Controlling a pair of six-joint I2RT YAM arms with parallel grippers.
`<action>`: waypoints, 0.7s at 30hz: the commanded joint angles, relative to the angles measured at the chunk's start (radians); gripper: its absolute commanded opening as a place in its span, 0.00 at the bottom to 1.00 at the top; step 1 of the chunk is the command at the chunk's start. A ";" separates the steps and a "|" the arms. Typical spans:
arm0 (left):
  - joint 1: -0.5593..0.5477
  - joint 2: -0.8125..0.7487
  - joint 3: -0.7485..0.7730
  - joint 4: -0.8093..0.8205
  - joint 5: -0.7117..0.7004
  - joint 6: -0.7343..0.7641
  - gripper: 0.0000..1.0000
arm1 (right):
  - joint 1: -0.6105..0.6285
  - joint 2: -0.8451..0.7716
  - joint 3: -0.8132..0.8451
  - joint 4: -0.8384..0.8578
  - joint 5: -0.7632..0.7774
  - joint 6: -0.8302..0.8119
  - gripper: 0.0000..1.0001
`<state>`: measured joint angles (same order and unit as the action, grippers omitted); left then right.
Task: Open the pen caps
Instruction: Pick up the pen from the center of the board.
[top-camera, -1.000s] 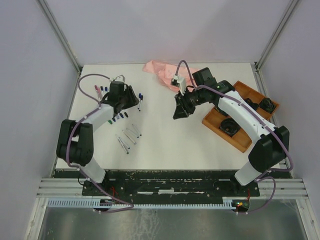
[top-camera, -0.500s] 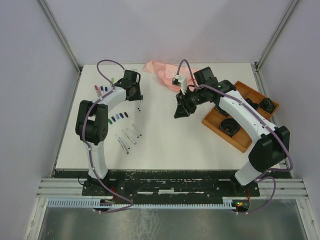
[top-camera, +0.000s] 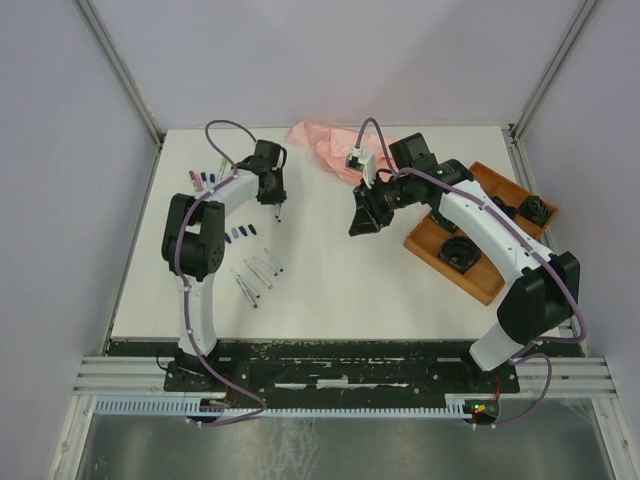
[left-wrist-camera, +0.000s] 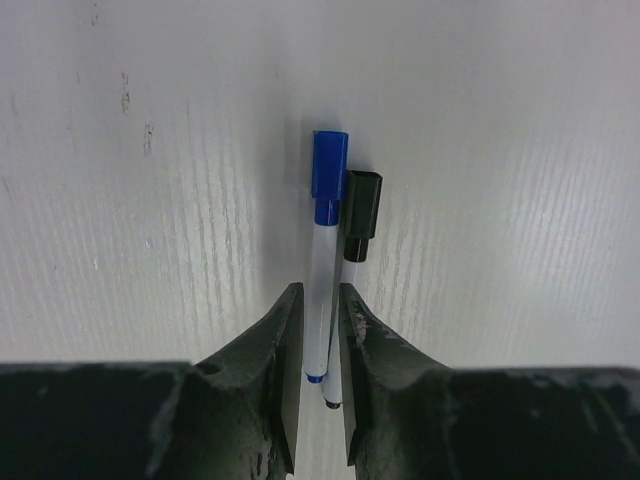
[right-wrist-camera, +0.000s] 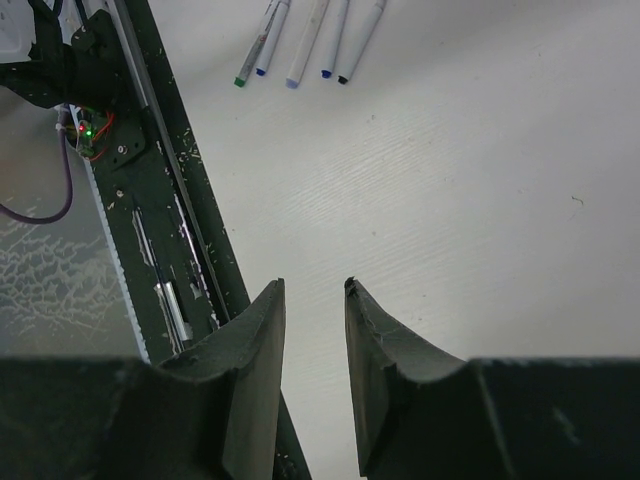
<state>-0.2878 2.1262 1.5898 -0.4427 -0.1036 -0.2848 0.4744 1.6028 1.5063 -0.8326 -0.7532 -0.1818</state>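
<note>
Two capped pens lie side by side on the white table, one with a blue cap (left-wrist-camera: 329, 163) and one with a black cap (left-wrist-camera: 362, 203). My left gripper (left-wrist-camera: 320, 290) is down over their white barrels, its jaws narrowed onto the blue-capped one from either side. From above, the left gripper (top-camera: 274, 195) is at the far left-centre, the two pens (top-camera: 279, 210) poking out below it. Capped pens sit in a row at the far left (top-camera: 200, 178) and loose pen caps in another row (top-camera: 238, 233) nearer. My right gripper (right-wrist-camera: 313, 285) hangs open and empty above mid-table (top-camera: 358, 222).
Several uncapped pens (top-camera: 258, 275) lie near the left arm and show in the right wrist view (right-wrist-camera: 310, 35). A pink cloth (top-camera: 325, 140) lies at the back. A wooden tray (top-camera: 480, 270) with black round parts (top-camera: 460, 252) stands at the right. The dark front rail (right-wrist-camera: 150, 150) borders the table.
My left arm has swung toward the back and come down over the two capped pens, and its jaws have narrowed around the blue-capped one. The right arm has not moved.
</note>
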 joint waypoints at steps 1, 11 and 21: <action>-0.003 0.019 0.044 -0.007 -0.013 0.058 0.26 | -0.006 -0.014 0.001 0.015 -0.032 -0.015 0.37; -0.002 0.034 0.047 -0.019 -0.032 0.065 0.23 | -0.008 -0.009 0.000 0.015 -0.044 -0.010 0.37; -0.001 0.026 0.039 -0.024 -0.057 0.063 0.08 | -0.011 -0.003 -0.004 0.016 -0.068 0.000 0.37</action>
<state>-0.2878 2.1517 1.5978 -0.4702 -0.1257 -0.2672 0.4686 1.6028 1.5063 -0.8326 -0.7807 -0.1810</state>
